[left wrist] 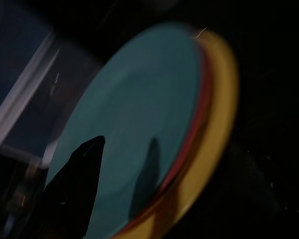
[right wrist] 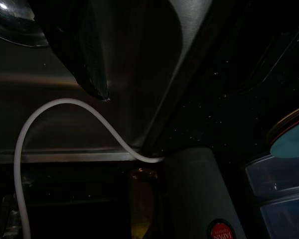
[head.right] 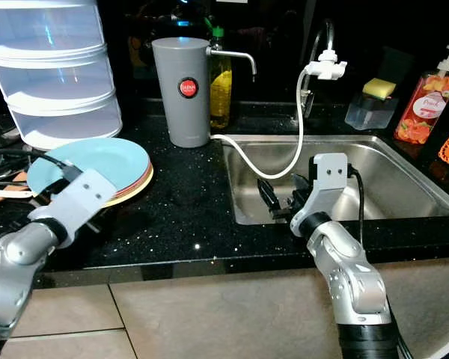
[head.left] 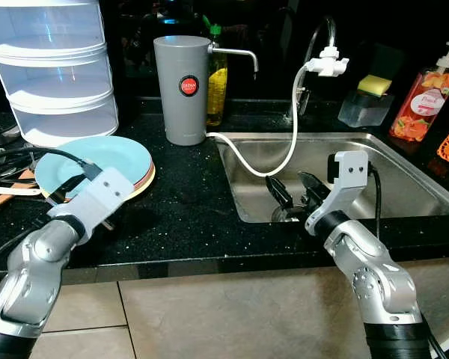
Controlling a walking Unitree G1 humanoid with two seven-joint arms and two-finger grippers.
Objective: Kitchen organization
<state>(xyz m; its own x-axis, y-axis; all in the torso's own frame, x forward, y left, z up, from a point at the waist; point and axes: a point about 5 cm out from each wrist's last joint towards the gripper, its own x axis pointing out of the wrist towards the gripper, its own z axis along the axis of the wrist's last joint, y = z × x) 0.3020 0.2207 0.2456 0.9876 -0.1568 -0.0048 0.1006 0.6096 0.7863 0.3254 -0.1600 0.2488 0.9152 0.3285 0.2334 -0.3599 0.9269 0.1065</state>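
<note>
A teal plate (head.left: 108,166) tops a stack of red and yellow plates on the black counter (head.left: 187,217), left of the sink (head.left: 404,176). My left gripper (head.left: 63,191) sits at the stack's near rim, open, and one black finger (left wrist: 74,189) shows over the teal plate (left wrist: 139,129). My right gripper (head.left: 295,193) hangs open inside the sink near its front wall, above the drain (head.left: 284,215), with nothing between its fingers. One right finger (right wrist: 84,59) shows against the steel sink wall.
A tall grey canister (head.left: 181,90) with a red label stands behind the plates, and a white hose (head.left: 293,138) runs from it to the tap. Stacked clear containers (head.left: 56,67) stand back left. A yellow bottle (head.left: 218,86), a sponge holder (head.left: 368,101) and a soap dispenser (head.left: 425,97) line the back.
</note>
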